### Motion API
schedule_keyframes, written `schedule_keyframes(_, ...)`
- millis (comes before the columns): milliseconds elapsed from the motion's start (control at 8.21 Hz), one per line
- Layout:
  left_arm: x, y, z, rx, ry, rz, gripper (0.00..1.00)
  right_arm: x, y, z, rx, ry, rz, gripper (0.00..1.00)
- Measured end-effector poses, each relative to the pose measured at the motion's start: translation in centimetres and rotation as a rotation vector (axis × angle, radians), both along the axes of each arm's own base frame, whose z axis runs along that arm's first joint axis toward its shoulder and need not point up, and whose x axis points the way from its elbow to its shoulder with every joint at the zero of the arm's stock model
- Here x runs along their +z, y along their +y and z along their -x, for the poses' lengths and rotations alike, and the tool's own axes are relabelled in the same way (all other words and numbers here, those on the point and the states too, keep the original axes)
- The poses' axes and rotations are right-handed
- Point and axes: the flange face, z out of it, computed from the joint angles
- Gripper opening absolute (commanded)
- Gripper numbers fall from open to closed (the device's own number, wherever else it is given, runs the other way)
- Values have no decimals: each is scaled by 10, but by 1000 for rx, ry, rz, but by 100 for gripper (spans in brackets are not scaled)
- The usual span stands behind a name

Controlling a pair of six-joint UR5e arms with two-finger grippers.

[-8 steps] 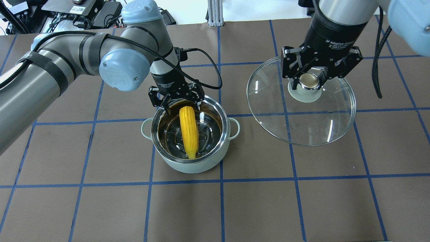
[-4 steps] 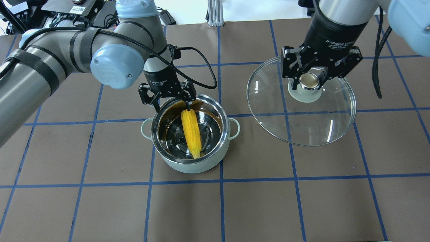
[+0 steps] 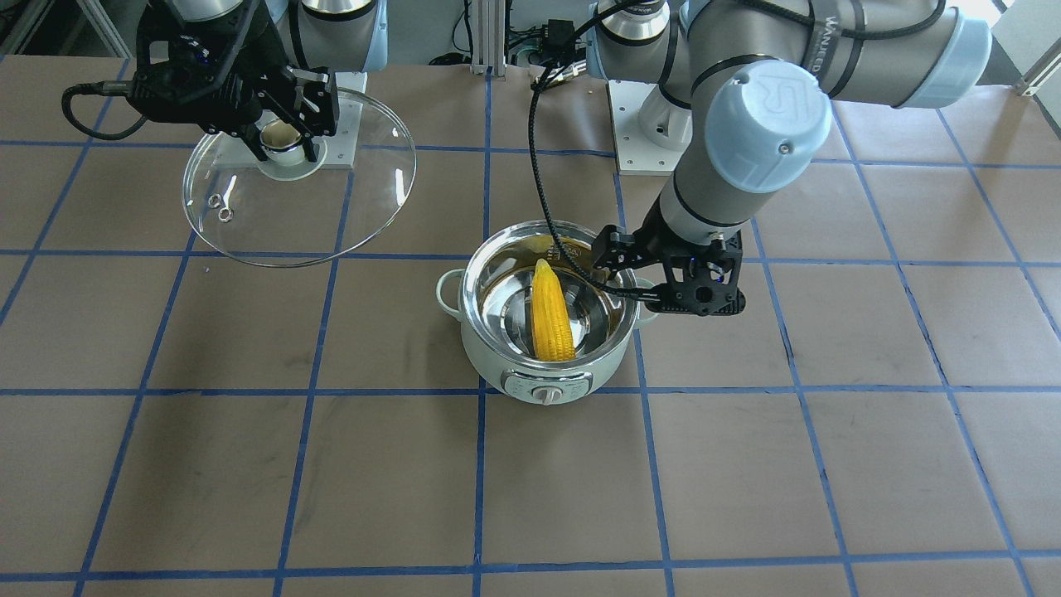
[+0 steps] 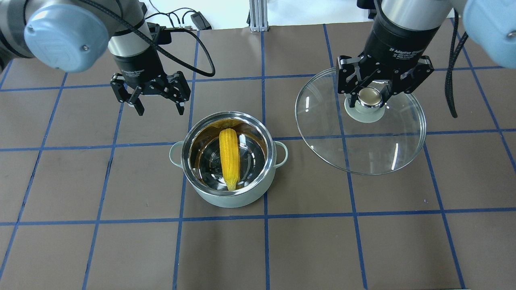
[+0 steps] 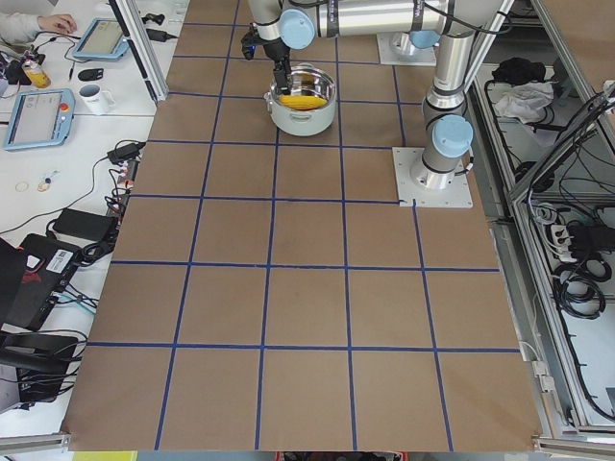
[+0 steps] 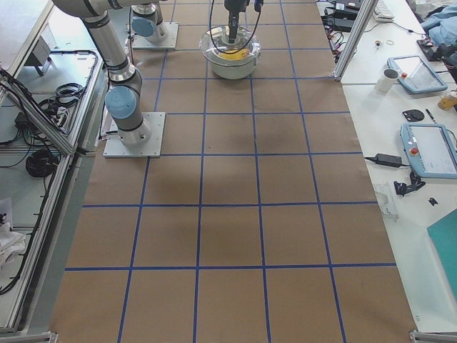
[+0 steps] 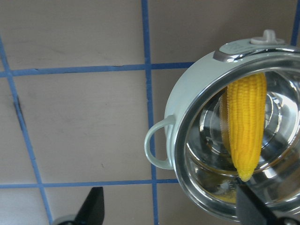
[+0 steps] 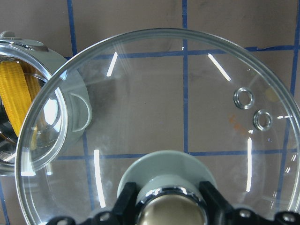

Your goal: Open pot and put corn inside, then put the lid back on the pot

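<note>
Pot [image 4: 209, 198] sits mid-table, open. The corn [image 4: 229, 159] is inside, lying across the steel bowl. Its fat end is toward the dial side and its tip toward the robot. From the front-facing view it looks below the rim, though one end may be propped on the wall.

Left gripper [image 4: 160, 108] hangs above and to the left of the pot, jaws spread wide and holding nothing. It touches neither pot nor corn.

Farthest out, the right gripper [image 4: 371, 98] is clamped on the knob [image 3: 280, 137] of the lid [image 4: 363, 149]. The glass looks to be carried off the table [image 4: 363, 241], well to the pot's right. In the right wrist view its edge just overlaps the pot's rim.

My read is that the corn step is done and lid replacement is the step in hand.

The next move should go like this:
- Carry the lid across until the knob is centred over the pot.
- Keep it level and lower it until the glass rim seats all round.
- Only then release it.

I'd get the left arm farther out first. I'd also watch that the corn end doesn't hold the lid up.
</note>
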Motion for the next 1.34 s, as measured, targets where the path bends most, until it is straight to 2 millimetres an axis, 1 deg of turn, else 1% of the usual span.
schedule_keyframes(122,13,1,-15,-11,-28,2,100,-1,-1,-3,-1,1,1,43)
schedule_keyframes(244,25,5,-26,-15,-49,9,100,-5,-4,-12,2,2,3,43)
schedule_keyframes(365,34,8,-35,-14,-57,17,100,-13,-6,-37,28,6,18,43)
schedule_keyframes(487,41,9,-45,-24,-54,25,100,-27,-8,-78,47,16,38,43)
schedule_keyframes(609,48,10,-57,-48,-48,36,100,-48,-10,-126,40,26,58,43)
schedule_keyframes(731,56,11,-69,-69,-41,49,100,-71,-10,-169,25,28,78,43)
schedule_keyframes(853,62,12,-76,-80,-37,57,100,-95,-11,-203,-1,25,92,43)
schedule_keyframes(975,66,14,-79,-85,-35,64,100,-117,-13,-230,-23,16,106,43)
schedule_keyframes(1096,68,16,-80,-87,-33,69,100,-135,-14,-250,-42,7,111,43)
schedule_keyframes(1218,71,17,-80,-89,-32,75,100,-147,-16,-262,-52,0,116,43)
schedule_keyframes(1340,75,19,-78,-91,-31,85,100,-153,-16,-267,-54,-3,118,43)
